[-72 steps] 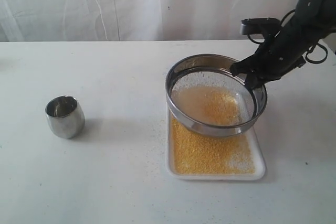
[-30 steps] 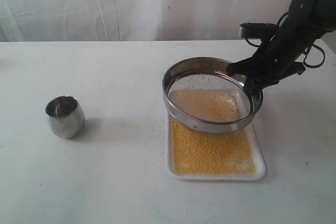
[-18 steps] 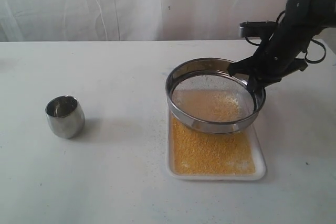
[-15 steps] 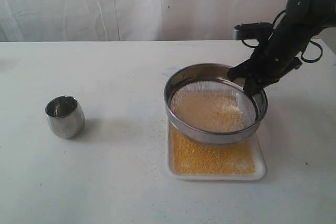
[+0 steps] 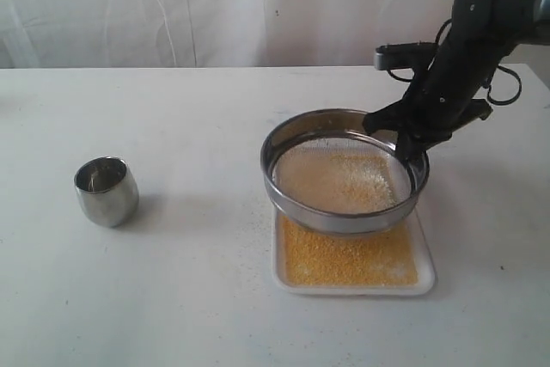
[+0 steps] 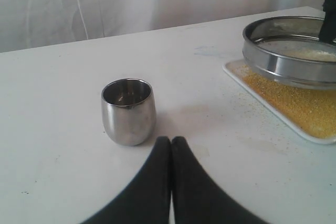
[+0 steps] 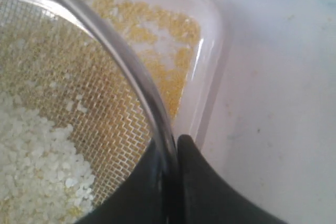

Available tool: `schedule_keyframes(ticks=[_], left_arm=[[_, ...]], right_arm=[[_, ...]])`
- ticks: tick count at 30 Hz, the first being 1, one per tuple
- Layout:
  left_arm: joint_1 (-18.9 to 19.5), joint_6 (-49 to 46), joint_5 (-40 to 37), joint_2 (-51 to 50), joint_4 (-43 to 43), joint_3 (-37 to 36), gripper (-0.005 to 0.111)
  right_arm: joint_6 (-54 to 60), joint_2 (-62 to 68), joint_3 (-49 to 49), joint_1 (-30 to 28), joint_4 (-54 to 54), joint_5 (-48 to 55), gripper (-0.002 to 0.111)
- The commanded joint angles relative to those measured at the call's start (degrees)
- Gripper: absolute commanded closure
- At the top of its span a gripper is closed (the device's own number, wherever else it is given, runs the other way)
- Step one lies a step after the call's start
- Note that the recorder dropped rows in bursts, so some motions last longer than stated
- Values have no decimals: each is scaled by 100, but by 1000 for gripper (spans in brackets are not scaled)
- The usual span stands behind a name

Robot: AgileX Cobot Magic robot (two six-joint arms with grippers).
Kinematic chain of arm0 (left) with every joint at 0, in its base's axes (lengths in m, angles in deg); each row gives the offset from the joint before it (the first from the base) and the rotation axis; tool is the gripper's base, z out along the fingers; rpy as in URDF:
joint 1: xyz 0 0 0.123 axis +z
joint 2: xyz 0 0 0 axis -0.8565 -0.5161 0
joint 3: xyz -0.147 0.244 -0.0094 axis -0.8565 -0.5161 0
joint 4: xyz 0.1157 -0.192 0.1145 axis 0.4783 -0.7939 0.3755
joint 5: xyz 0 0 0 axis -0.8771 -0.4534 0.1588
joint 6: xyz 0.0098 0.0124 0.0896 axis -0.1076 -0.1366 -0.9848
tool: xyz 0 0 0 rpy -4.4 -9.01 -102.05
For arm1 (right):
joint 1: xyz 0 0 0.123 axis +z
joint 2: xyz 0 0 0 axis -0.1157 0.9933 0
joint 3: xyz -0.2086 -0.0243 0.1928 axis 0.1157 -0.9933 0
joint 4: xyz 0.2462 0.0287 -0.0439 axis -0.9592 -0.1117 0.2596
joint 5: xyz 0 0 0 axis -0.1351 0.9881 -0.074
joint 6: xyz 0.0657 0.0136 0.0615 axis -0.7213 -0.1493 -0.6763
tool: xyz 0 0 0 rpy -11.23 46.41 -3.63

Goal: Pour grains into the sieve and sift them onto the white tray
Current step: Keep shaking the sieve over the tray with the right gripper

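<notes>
Currently the right gripper (image 5: 402,137) is clamped on the far-right rim of the sieve (image 5: 326,217), holding it just above the far half of the white tray (image 5: 427,279) with golden grains (image 5: 344,259) directly beneath, while the left gripper (image 6: 170,148), pinched together on nothing, sits near the steel cup (image 6: 128,111).

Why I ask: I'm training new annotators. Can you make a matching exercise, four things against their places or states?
Things: 1 sieve; 2 steel cup; 3 white tray; 4 left fingers.
States: A shut, empty, near the cup; B gripped at its rim, over the tray; C upright on the table, alone; D covered with yellow grains.
Pairs: 1-B, 2-C, 3-D, 4-A.
</notes>
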Motion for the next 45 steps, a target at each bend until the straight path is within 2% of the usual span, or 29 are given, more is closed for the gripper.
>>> schedule_keyframes(ticks=[1, 2, 3, 6, 8, 9, 11, 13, 15, 17, 19, 21, 23, 24, 26, 29, 30, 32, 33, 34, 35, 36, 37, 38, 39, 41, 42, 44, 45], left_arm=[[-18, 29, 7, 29, -12, -22, 107], [-18, 29, 7, 29, -12, -22, 107], [-18, 29, 7, 29, -12, -22, 107], [-18, 29, 7, 29, -12, -22, 107], [-18, 29, 7, 29, -12, -22, 107], [-18, 29, 7, 29, -12, -22, 107], [-18, 29, 7, 29, -12, -22, 107], [-18, 29, 7, 29, -12, -22, 107], [-18, 29, 7, 29, -12, -22, 107], [-18, 29, 7, 29, -12, -22, 107], [-18, 29, 7, 29, -12, -22, 107], [-18, 29, 7, 29, -12, -22, 107], [-18, 29, 7, 29, -12, -22, 107], [-18, 29, 7, 29, -12, -22, 107], [-18, 29, 7, 29, -12, -22, 107], [-18, 29, 7, 29, -12, -22, 107], [-18, 29, 7, 29, -12, -22, 107], [-18, 29, 7, 29, -12, -22, 107], [-18, 29, 7, 29, -12, -22, 107], [-18, 29, 7, 29, -12, -22, 107], [-18, 29, 7, 29, -12, -22, 107], [-18, 29, 7, 29, -12, -22, 107], [-18, 29, 7, 29, -12, -22, 107], [-18, 29, 7, 29, -12, -22, 107], [-18, 29, 7, 29, -12, -22, 107], [-18, 29, 7, 29, -12, -22, 107], [-18, 29, 7, 29, -12, -22, 107], [-18, 29, 7, 29, -12, -22, 107], [-18, 29, 7, 29, -12, -22, 107]], right_arm=[[1138, -90, 70, 38, -401, 64, 108], [-526, -90, 70, -32, 258, -263, 108], [-1065, -90, 70, -95, 347, -354, 108], [1721, -90, 70, 1, -800, 373, 108], [-97, -90, 24, -56, 214, -259, 108], [-459, -90, -1, -187, -137, -367, 108], [1640, -90, -10, -73, -1055, 164, 108], [-671, -90, 2, -208, -250, -471, 108], [1847, -113, -1, -81, -1095, 67, 108], [-763, -82, -11, -179, -10, -538, 108], [1936, -82, 1, -44, -1028, 272, 108], [-998, -82, -10, -149, 365, -452, 108], [2150, -97, 0, -37, -1449, 397, 108], [1810, -104, -24, 1, -1230, 169, 108], [-666, -92, -24, -114, -252, -599, 108], [1895, -81, 28, -47, -1591, 170, 108], [2004, -81, 28, -9, -1382, 174, 108], [-875, -81, 16, -140, 129, -528, 108], [-334, -81, 16, -140, -129, -327, 108], [1907, -81, 27, -59, -1167, 434, 108], [1975, -81, 4, -27, -1003, 434, 108], [-226, -92, -20, -97, 218, -314, 108], [-781, -92, -10, -143, 257, -356, 108], [1358, -92, 49, -105, -840, 213, 108], [1961, -104, 53, -56, -1058, 414, 108], [-165, -131, 53, -149, -185, -400, 108], [-242, -131, 76, -181, -292, -346, 108], [1901, -147, 155, -65, -984, 543, 108], [1285, -157, 155, -65, -440, 314, 108]])
